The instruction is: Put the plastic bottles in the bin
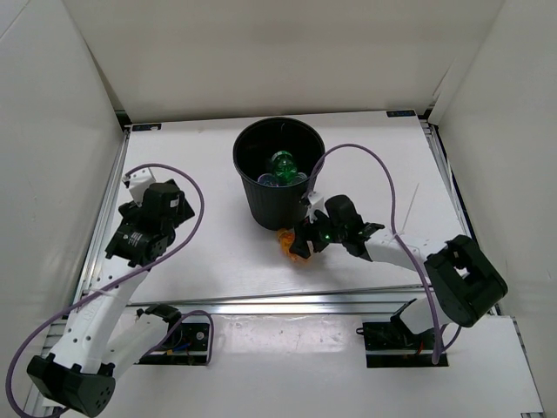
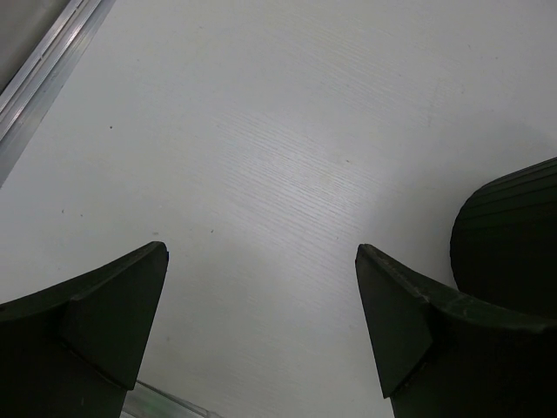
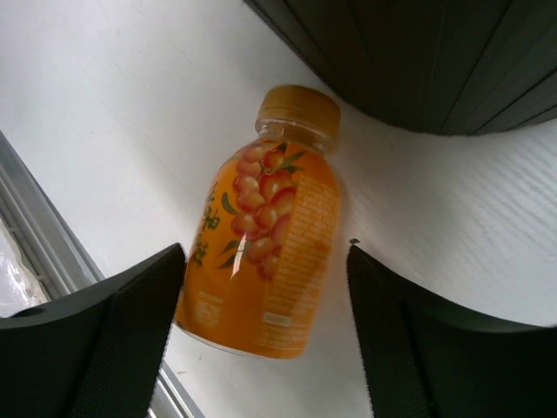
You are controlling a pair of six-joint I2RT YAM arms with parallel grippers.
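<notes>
right end effector (image 3: 265, 261) straddles the orange bottle (image 3: 271, 218) lying beside the bin (image 3: 418, 61).

It looked like a robotics lab test cell: a white table (image 1: 218, 257) boxed in by plain white panels (image 1: 261, 52), edged with aluminium rails (image 1: 103, 235), carrying two bolted-down robot arms (image 1: 100, 318).

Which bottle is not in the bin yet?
The short orange bottle: it lies on its side on the table beside the bin, straddled by the open right gripper. The green bottle is inside the bin.

Orange bottle (image 3: 261, 248) lying beside bin (image 1: 268, 207); green bottle (image 1: 283, 163) inside.
</notes>
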